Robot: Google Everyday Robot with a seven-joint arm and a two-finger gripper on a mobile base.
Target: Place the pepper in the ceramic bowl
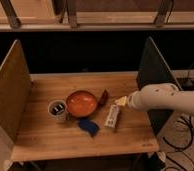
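Note:
The pepper [103, 97] is a small dark red piece lying on the wooden table [50, 131] just right of the ceramic bowl [81, 103], close to its rim. The bowl is round, glossy and orange-red, at the table's middle. My gripper [121, 101] comes in from the right on a white arm [165, 100], well above the table, a short way right of the pepper and above the top of the white tube.
A white tube [111, 116] lies right of the bowl. A flat blue object [88, 126] lies in front of the bowl. A pale cup [57, 110] with dark contents stands to the bowl's left. Upright panels [9, 90] stand at the table's left and right [152, 75] sides.

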